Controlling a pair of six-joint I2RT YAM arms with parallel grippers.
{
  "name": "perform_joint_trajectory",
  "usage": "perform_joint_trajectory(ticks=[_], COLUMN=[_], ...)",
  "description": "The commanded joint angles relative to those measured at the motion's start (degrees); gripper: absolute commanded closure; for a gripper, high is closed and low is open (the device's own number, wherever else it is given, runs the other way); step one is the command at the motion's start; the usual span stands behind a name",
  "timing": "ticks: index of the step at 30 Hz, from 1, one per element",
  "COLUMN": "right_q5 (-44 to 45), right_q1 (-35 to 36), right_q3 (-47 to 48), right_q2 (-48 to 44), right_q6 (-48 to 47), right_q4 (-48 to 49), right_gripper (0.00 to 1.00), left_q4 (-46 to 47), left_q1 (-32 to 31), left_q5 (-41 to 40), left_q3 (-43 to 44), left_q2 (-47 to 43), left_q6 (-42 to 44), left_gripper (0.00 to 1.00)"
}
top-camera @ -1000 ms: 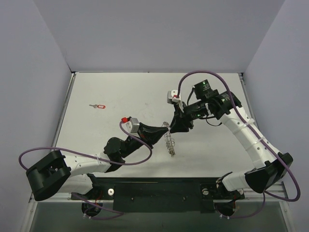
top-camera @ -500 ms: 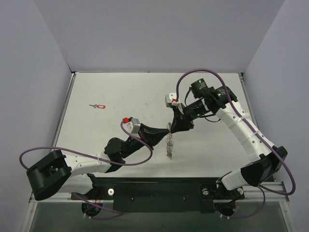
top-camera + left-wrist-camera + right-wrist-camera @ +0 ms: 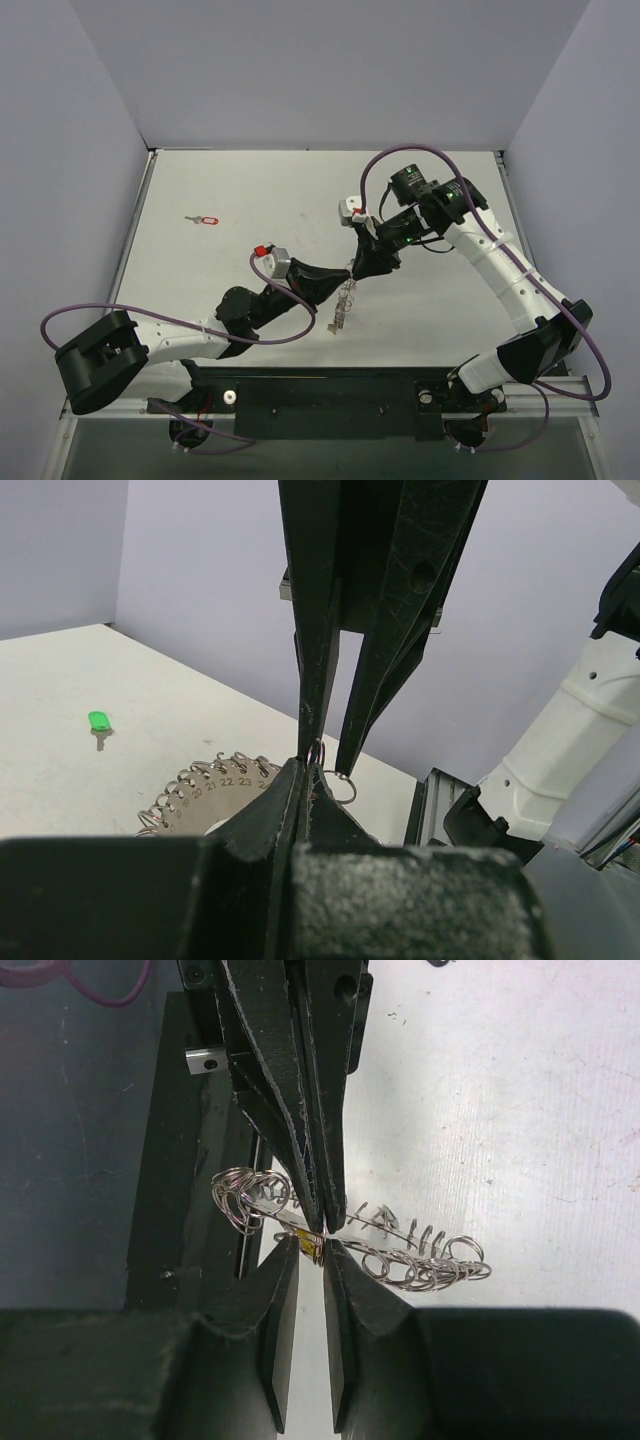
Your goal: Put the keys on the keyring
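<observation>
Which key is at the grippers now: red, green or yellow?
The yellow-orange key, between the fingertips of the right gripper at the keyring; the red key and green key lie loose on the table.

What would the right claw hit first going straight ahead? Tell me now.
Likely the keyring, right at the tips of the right claw, then the left claw, pointing back tip to tip; their gap is hard to judge.

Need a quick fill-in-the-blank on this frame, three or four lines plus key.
In the top view, the key lying on the table has a ____ head.
The left wrist camera shows a second key, coloured ____.
The right gripper is part open around a third key, coloured ____.
It meets the left gripper at the ____.
Missing: red; green; yellow; keyring.
</observation>
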Motion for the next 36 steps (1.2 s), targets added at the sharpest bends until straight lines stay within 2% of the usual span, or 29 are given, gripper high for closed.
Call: perform_joint_trajectory(ticks=[1, 4, 5, 8, 12, 18, 22, 25, 26, 28, 31, 36], right_q5=[-1.64, -0.85, -0.32, 2.57, 6.61, 13.81, 21.80, 26.47, 29.27, 33.14, 37.20, 38.35], right_q1=[0.99, 1.25, 1.52, 1.96, 1.96, 3.10, 6.61, 8.37, 9.51, 10.91, 12.42, 12.68], right_q3=[1.02, 0.40, 0.40, -0.13, 0.22, 5.40, 9.52, 12.70, 13.14, 14.02, 15.60, 16.40], right_q2=[0.15, 0.15, -0.03, -0.29, -1.25, -0.03, 2.08, 4.19, 4.54, 5.33, 6.91, 8.93], right_q6=[2.38, 4.65, 5.01, 10.35, 12.48, 5.72, 2.38, 0.80, 0.71, 0.18, -0.43, -2.37], right_q4=[-0.60, 0.98, 1.51, 4.84, 4.24, -8.74, -16.21, -20.01, -20.98, -22.38, -24.67, -27.57], right_gripper=[0.88, 0.95, 1.00, 1.00, 1.00, 1.00, 1.00, 1.00, 1.00, 1.00, 1.00, 1.00], left_q4=[15.49, 15.58, 15.67, 15.67, 11.90, -9.53, -29.01, -38.11, -40.38, -41.28, -38.31, -24.81], left_q1=[0.19, 0.19, 0.28, 0.10, 0.63, 1.16, 1.33, 1.33, 1.33, 1.33, 1.07, 0.81], left_q5=[-1.74, -1.74, -1.74, -1.65, -0.86, 2.47, 5.98, 8.71, 9.85, 10.48, 10.22, 8.82], left_q3=[0.28, 0.19, 0.19, 0.11, -0.60, -0.51, 1.68, 4.84, 5.11, 6.17, 6.96, 5.73], left_q2=[-1.01, -0.92, -0.84, -0.84, -3.29, -14.01, -20.96, -22.46, -22.20, -21.06, -17.19, -9.65], left_q6=[-0.19, -0.36, -0.28, -0.27, 0.60, 5.78, 11.84, 16.67, 17.21, 18.35, 18.53, 21.51], left_gripper=[1.00, 1.00, 1.00, 1.00, 1.00, 0.70, 0.58, 0.52, 0.47, 0.39, 0.38, 0.54])
